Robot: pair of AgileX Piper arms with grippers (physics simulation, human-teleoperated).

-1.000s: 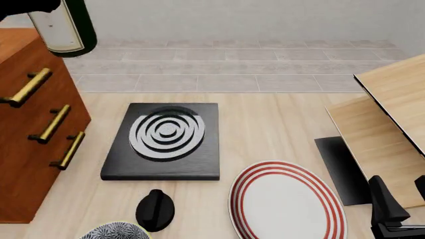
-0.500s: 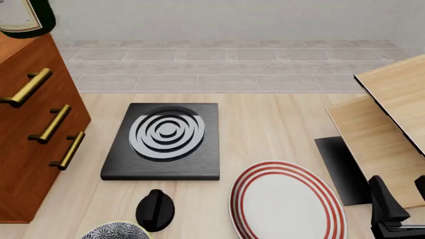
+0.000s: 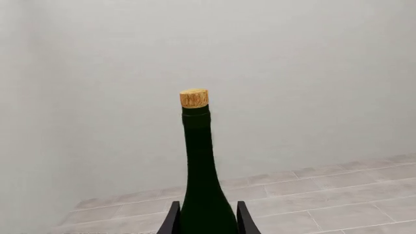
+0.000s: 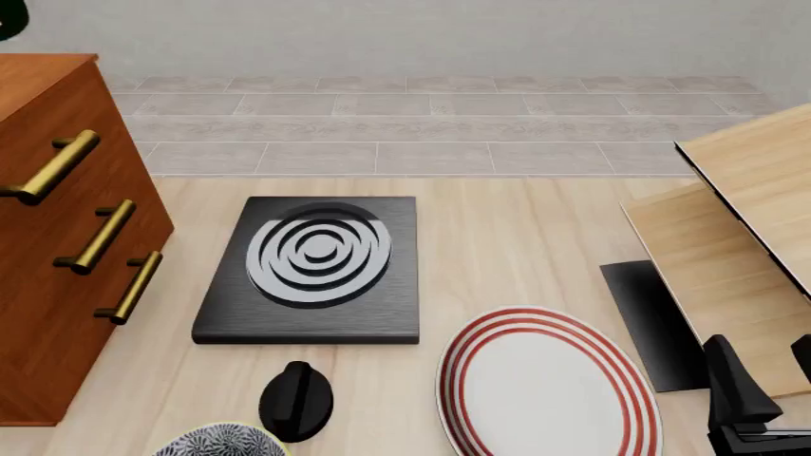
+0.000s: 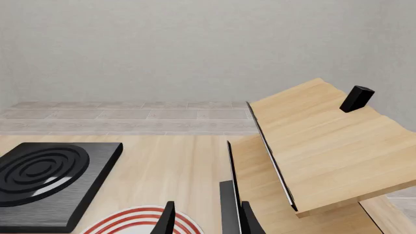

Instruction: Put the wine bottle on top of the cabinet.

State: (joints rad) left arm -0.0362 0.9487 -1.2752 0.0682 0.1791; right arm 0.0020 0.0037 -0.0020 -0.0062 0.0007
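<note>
Wine bottle upright between left fingers — cork topmost.

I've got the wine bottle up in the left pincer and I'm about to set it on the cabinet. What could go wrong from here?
1. The front view shows only a dark sliver of the wine bottle at its top left edge, so its base over the cabinet top cannot be checked.
2. The left pincer grips it between both fingers while the tall neck and cork stand far beyond; released near the edge, it might topple.
</note>
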